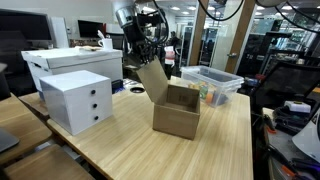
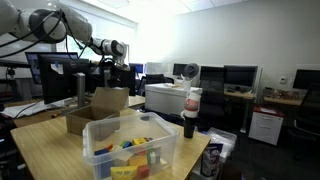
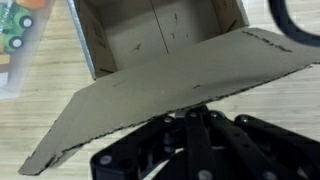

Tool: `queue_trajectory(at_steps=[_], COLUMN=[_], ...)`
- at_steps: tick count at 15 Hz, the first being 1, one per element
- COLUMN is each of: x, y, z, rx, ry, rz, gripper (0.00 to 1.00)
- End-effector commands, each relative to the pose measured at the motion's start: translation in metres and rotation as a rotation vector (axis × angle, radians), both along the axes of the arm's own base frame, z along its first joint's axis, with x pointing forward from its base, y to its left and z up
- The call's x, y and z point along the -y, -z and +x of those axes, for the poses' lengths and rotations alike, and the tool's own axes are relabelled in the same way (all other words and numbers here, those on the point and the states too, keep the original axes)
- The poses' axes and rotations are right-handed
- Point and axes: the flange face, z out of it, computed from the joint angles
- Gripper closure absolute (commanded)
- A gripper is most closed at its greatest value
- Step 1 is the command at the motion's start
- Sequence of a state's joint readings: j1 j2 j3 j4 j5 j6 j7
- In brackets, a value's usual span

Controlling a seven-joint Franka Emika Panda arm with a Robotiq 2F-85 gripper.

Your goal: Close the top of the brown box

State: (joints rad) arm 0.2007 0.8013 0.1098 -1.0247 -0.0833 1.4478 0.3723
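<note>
The brown box [image 1: 180,115] stands open on the wooden table, also in an exterior view [image 2: 92,115]. One top flap [image 1: 152,80] stands up and tilts outward on the side towards the arm. In the wrist view this flap [image 3: 170,90] lies broad across the picture, with the box's empty inside [image 3: 160,30] beyond it. My gripper [image 1: 148,58] is at the flap's upper edge, also in an exterior view [image 2: 110,68]. Its black fingers [image 3: 192,112] are drawn together with the tips right at the flap's edge, partly hidden by it. No white label shows.
A white drawer unit [image 1: 75,100] stands beside the box. A clear plastic bin [image 1: 212,85] of colourful items lies behind it and shows in an exterior view [image 2: 135,150]. A bottle [image 2: 190,112] stands by the bin. A large white box [image 1: 70,62] sits at the back.
</note>
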Motion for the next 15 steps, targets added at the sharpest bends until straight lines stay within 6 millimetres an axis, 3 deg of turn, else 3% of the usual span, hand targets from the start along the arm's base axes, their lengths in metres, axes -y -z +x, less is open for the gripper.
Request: queue_trajectory(at_steps=[1, 6, 11, 15], x=[0.009, 0.016, 0.025, 0.031], y=[-0.01, -0.018, -0.024, -0.011], z=[-0.026, -0.047, -0.083, -0.114], rx=[0.023, 0.077, 0.11, 0.156], ry=[0.027, 0.052, 0.066, 0.061], rz=[-0.005, -0.004, -0.023, 0.001], gripper=[0.96, 0.97, 0.97, 0.97])
